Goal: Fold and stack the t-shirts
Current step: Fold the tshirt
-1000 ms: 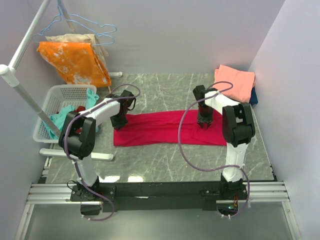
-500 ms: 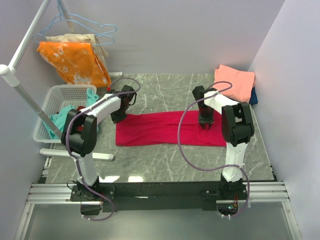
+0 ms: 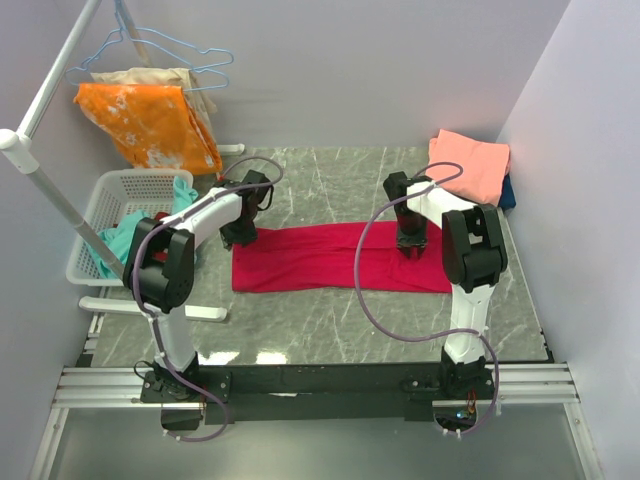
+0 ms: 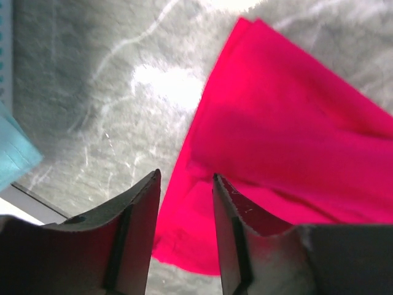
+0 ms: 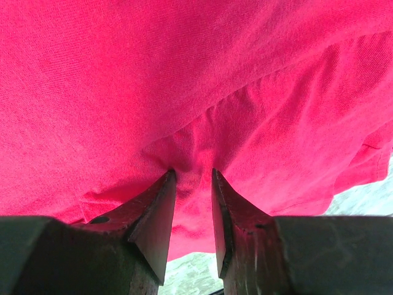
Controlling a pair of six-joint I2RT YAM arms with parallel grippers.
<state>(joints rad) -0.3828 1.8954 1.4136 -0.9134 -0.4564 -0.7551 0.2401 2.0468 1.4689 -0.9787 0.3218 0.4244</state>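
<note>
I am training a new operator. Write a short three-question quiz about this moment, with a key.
1. True or false: the crimson-red cloth t-shirt lies as a long strip on the grey marble table.
2. The right gripper is: A open over bare table; B shut on that t-shirt; C holding a hanger.
3. Fill in: the folded salmon-pink t-shirt lies at the table's far ____ corner.
Key: 1 true; 2 B; 3 right.

You have pale lilac walls [image 3: 400,60] closing in the back and both sides. The table [image 3: 330,320] is grey, marble-veined, with bright glare patches [image 3: 260,357] near its front edge. At your left stand a white rack pole [image 3: 50,200], a white slatted basket [image 3: 100,215] and wire hangers [image 3: 185,50] carrying an orange blotched cloth [image 3: 150,125], perhaps over a beige one.
</note>
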